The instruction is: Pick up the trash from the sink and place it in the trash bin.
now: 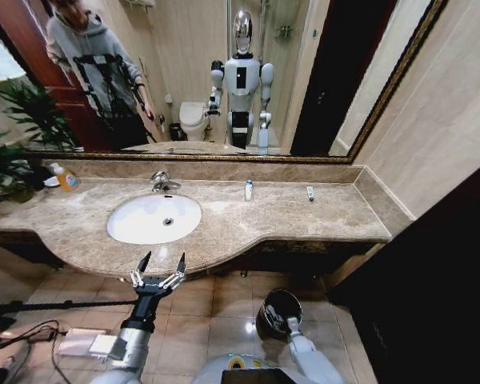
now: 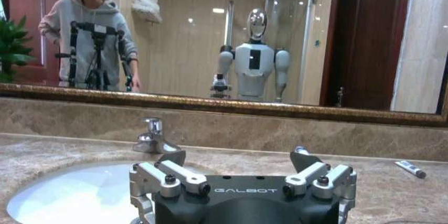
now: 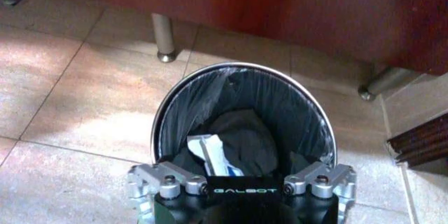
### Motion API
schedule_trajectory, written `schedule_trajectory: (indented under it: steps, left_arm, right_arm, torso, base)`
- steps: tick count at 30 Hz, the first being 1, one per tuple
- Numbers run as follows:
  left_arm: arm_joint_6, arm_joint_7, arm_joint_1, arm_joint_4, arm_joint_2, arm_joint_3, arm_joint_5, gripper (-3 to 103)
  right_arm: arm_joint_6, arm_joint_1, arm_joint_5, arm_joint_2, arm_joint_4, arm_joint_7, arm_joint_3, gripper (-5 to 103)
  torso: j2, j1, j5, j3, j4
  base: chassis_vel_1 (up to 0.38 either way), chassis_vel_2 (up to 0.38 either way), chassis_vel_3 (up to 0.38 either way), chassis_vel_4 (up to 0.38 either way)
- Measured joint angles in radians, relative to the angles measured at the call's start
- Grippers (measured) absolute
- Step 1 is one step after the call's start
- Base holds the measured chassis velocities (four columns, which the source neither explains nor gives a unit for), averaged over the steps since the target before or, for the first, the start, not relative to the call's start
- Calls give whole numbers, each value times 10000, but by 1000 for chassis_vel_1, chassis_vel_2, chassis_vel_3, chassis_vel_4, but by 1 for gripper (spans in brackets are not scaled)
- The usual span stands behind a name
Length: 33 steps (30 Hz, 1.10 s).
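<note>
The white oval sink (image 1: 154,218) (image 2: 63,198) sits in the beige marble countertop (image 1: 304,220), and its basin shows nothing inside. My left gripper (image 1: 162,268) (image 2: 236,156) hangs open just in front of the counter edge, pointing at the basin, with nothing between its fingers. Low on the floor to the right stands the black trash bin (image 1: 274,308) (image 3: 280,103). My right gripper (image 1: 288,322) (image 3: 238,163) is open right above the bin's near rim. A piece of trash (image 3: 213,156), a flat white tube with blue marks, lies on the black liner inside the bin.
A chrome faucet (image 1: 162,182) (image 2: 152,137) stands behind the basin. A small white bottle (image 1: 249,190) and a small tube (image 1: 310,193) (image 2: 410,169) rest at the back of the counter, an orange soap bottle (image 1: 64,177) at the far left. Cabinet legs (image 3: 163,38) stand behind the bin.
</note>
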<state>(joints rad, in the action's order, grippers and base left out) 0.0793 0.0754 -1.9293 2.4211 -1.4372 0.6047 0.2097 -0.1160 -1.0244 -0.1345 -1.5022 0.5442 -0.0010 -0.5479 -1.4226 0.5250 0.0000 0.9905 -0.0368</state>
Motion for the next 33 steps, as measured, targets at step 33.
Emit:
schedule_trajectory:
  steps: [33]
  left_arm:
    - [0, 0, 0, 0, 0, 0, 0, 100]
  right_arm:
    - [-1475, -4696, -983, 378, 9204, 2017, -457, 100]
  torso:
    - [-1, 0, -1, 0, 1]
  base:
    - [0, 0, 0, 0]
